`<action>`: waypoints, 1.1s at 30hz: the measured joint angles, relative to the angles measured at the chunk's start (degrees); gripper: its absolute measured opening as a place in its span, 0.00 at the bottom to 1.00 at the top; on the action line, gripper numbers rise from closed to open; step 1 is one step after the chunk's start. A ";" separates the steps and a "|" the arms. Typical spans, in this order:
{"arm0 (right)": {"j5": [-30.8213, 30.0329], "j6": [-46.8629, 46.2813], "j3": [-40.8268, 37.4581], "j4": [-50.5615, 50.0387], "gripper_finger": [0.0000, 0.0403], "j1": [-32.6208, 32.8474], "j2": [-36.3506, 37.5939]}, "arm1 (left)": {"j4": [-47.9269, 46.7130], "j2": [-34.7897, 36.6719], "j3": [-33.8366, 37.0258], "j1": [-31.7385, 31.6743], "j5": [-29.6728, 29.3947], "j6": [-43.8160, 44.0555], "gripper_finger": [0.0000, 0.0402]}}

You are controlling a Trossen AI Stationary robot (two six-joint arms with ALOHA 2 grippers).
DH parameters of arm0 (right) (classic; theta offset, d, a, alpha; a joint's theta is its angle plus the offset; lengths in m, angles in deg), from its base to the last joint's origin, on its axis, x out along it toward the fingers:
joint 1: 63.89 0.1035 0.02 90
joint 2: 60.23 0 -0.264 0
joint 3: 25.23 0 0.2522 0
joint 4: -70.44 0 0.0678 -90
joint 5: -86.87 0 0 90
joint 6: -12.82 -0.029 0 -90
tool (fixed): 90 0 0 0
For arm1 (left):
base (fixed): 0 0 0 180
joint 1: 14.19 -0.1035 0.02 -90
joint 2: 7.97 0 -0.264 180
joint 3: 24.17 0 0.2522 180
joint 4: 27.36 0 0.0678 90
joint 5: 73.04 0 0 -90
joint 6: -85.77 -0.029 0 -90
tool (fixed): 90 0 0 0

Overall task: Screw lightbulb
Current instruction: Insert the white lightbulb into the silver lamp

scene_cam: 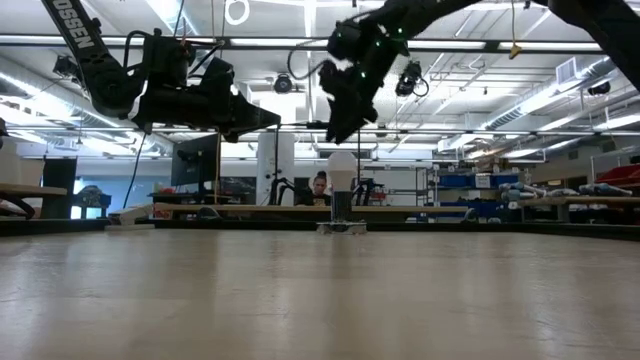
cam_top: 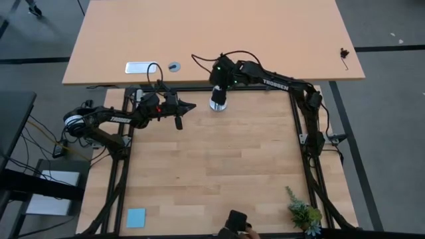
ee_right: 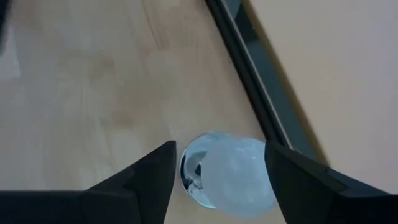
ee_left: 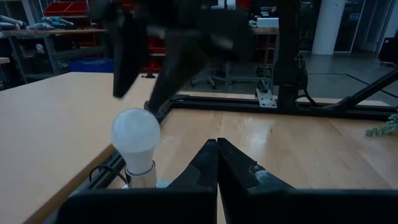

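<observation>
The white lightbulb (ee_left: 135,134) stands upright near the table's far edge, base down in a round silver socket disc (scene_cam: 342,227). My right gripper (scene_cam: 338,128) hangs open just above the bulb, pointing steeply down. In the right wrist view its two fingers frame the bulb (ee_right: 231,175) with a gap on the left side only, touching nothing. My left gripper (ee_left: 217,152) is shut and level, a short way to the bulb's left in the high view (cam_top: 190,106), holding nothing.
A black rail (ee_right: 255,81) runs along the table's far edge just behind the socket, with a second tabletop (cam_top: 265,33) beyond it. A small plant (cam_top: 302,214), a blue square (cam_top: 136,217) and a dark object (cam_top: 237,220) lie by the near edge.
</observation>
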 joint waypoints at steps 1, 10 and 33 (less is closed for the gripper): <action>0.00 -0.06 0.45 -0.28 0.62 0.27 0.11 | 0.00 0.00 0.00 0.00 -0.02 0.00 0.01; -9.54 12.04 1.65 -6.75 0.64 3.75 0.08 | -0.06 0.00 0.00 -0.02 -0.02 0.00 0.01; 2.03 16.80 1.49 -2.75 0.77 -2.32 -1.80 | -0.04 0.00 -0.02 0.00 0.00 0.00 0.01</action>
